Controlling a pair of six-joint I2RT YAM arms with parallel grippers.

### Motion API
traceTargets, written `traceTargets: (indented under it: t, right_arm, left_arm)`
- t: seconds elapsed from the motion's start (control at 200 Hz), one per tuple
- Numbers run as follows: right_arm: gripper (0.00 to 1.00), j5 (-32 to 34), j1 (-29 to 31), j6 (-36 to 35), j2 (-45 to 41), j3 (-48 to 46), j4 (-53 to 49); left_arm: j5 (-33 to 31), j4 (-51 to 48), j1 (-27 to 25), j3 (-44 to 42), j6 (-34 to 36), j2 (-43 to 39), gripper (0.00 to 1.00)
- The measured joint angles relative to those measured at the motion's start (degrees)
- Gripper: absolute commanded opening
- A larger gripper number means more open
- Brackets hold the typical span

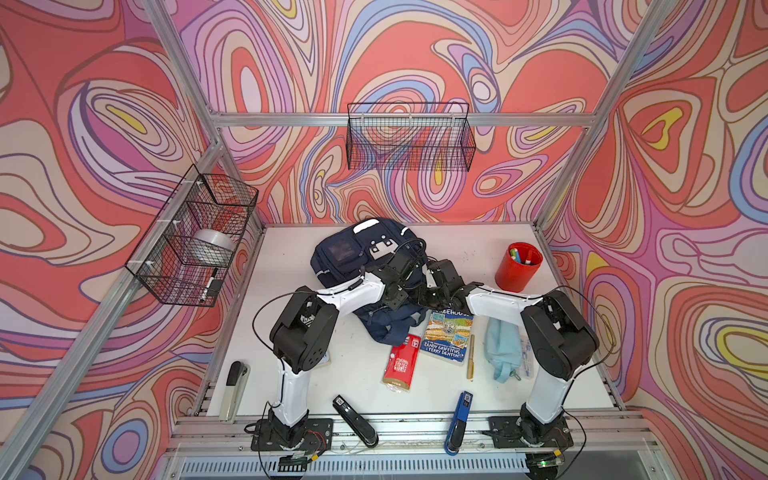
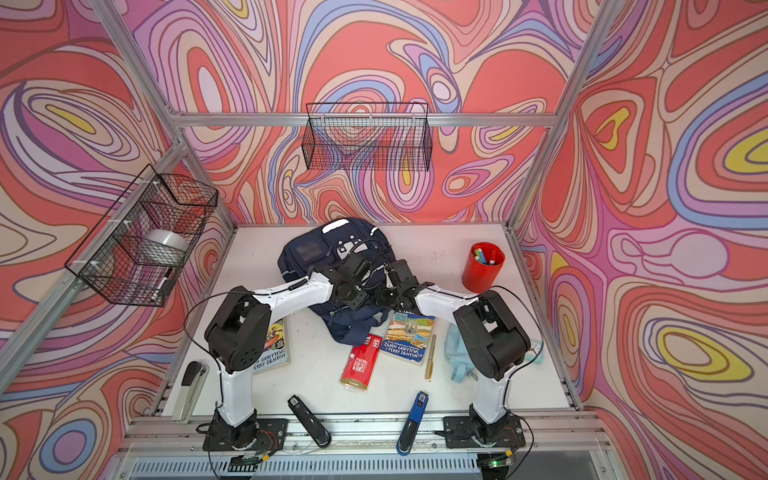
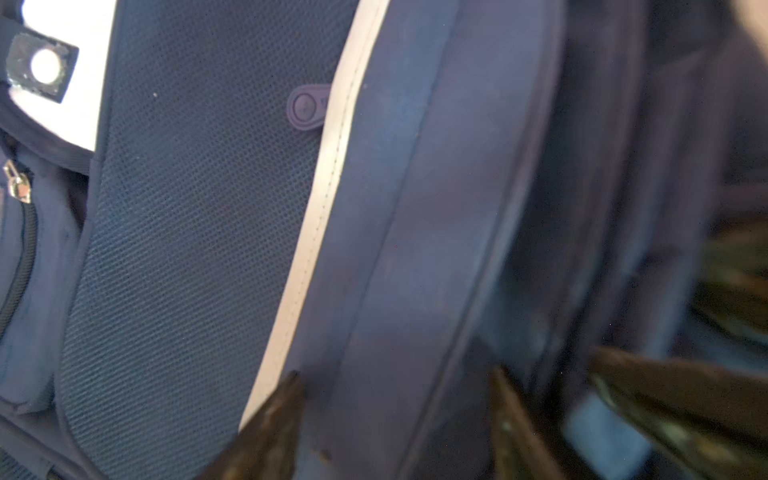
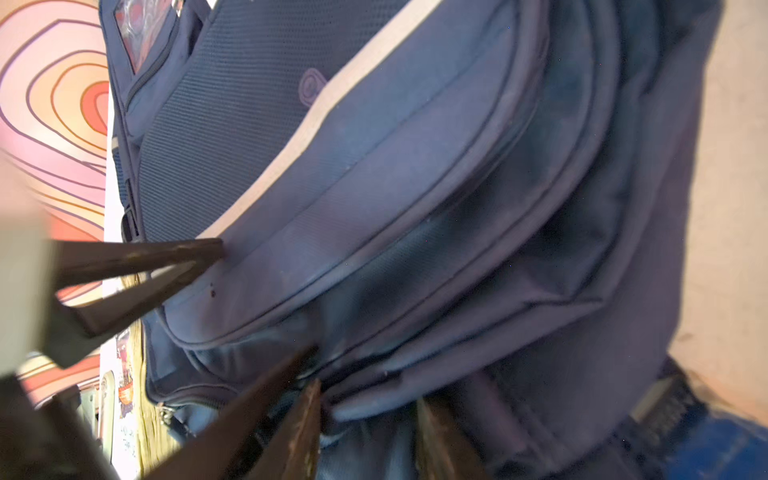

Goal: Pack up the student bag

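1. Student bag (image 1: 345, 259): lies flat at the back middle of the white surface (image 1: 286, 316). Its white-patch end points toward the rear wall and its straps trail toward the front. Both arms reach over its near half.
2. Left gripper (image 3: 395, 392): jaws moderately apart, tips resting on the bag's navy front panel just beside the white stripe (image 3: 316, 232). The panel lies flat between them, not pinched.
3. Right gripper (image 4: 370, 422): jaws a narrow gap apart at the folds along the bag's edge, just beside the left gripper. Navy fabric sits between them, but the view is blurred and I cannot tell whether it is gripped.
4. In front of the bag: a red packet (image 1: 401, 363) just beside the straps, a book (image 1: 446, 336) to its right, a gold pen (image 1: 471, 357) along the book's edge, and a light blue pouch (image 1: 503, 353) partly under the right arm.
5. Red cup (image 1: 517, 270): upright, holding markers, to the right of the bag and apart from it.
6. Second book (image 2: 272, 351): partly hidden under the left arm in a top view.
7. Front edge, left to right: grey stapler (image 1: 235, 390), black stapler (image 1: 355, 422), blue stapler (image 1: 457, 424).
8. Walls: a wire basket (image 1: 409, 137) at the rear. A side basket (image 1: 166, 286) on the left holds a whitish bowl (image 1: 212, 245).
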Motion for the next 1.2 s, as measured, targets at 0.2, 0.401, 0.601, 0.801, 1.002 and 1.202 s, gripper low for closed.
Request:
traceTargets:
  t: [0.2,0.401,0.601,0.801,1.002,1.202]
  right_arm:
    - [0.36,-0.04,0.00,-0.11,1.07,-0.04,1.11]
    - [0.36,-1.16,1.11,-0.55,3.61,1.16,3.69]
    - [0.35,-1.84,1.79,-0.44,6.14,2.21,7.10]
    - [0.36,-2.43,2.21,-0.22,6.36,1.86,9.25]
    - [0.40,-3.48,2.10,1.64,5.60,-0.83,13.40]
    - [0.55,-3.69,1.68,4.35,0.57,-6.49,16.20]
  left_arm:
    - [2.14,1.53,1.64,-1.68,-2.69,-3.89,0.00]
    - [9.31,0.31,7.48,-2.60,-7.50,-12.41,0.00]
    - [9.51,-2.67,9.03,-3.45,-10.03,-15.87,0.00]
    - [16.81,-2.14,13.03,-6.08,-12.52,-17.51,0.00]
    - [15.78,-1.92,11.52,-4.44,-12.00,-13.20,0.00]
    - [10.38,-3.26,9.01,-0.02,-10.51,-12.28,0.53]
